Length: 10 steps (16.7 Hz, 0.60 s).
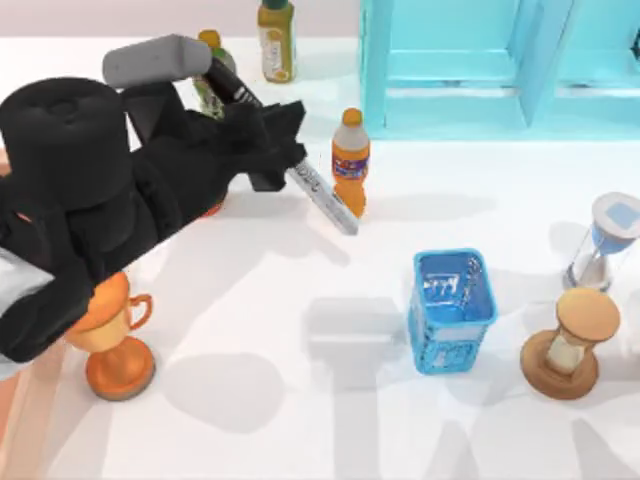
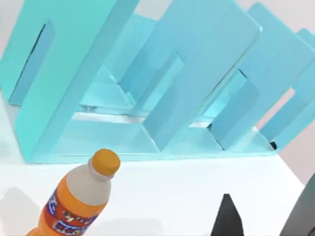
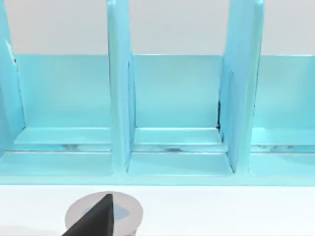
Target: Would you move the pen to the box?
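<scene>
My left gripper [image 1: 272, 150] hangs over the back left of the table, shut on the pen [image 1: 325, 200]. The pen lies slanted in the grip. Its black cap [image 1: 232, 88] points to the back left, and its silver-grey barrel reaches down to the right, ending close beside an orange soda bottle [image 1: 350, 160]. A light brown strip at the table's left edge looks like the box [image 1: 15, 425]; my left arm hides most of it. In the right wrist view one dark fingertip [image 3: 98, 219] of my right gripper shows over an hourglass top [image 3: 125, 212].
A turquoise cabinet [image 1: 480, 60] fills the back right. A blue mesh holder [image 1: 450, 310], a wooden hourglass [image 1: 570, 345] and a white hourglass [image 1: 605, 240] stand on the right. An orange trophy [image 1: 115, 345] is at front left. Two bottles [image 1: 277, 40] stand at the back.
</scene>
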### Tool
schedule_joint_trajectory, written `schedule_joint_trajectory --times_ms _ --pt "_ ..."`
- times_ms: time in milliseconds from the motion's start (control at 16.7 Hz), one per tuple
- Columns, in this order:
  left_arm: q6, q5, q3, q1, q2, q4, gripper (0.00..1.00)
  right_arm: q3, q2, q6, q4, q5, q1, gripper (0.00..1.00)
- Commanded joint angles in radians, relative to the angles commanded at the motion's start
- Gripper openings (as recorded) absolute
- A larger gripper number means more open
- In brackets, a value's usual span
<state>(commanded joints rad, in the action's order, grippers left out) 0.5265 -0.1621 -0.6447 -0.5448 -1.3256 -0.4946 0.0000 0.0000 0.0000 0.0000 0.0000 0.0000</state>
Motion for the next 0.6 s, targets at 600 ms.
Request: schedule_joint_trajectory --times_ms 600 --pt "-0.064 -0.052 -0.041 0.069 0.012 0.092 0.00 0.000 0.000 0.000 0.000 0.000 0.000 1.00"
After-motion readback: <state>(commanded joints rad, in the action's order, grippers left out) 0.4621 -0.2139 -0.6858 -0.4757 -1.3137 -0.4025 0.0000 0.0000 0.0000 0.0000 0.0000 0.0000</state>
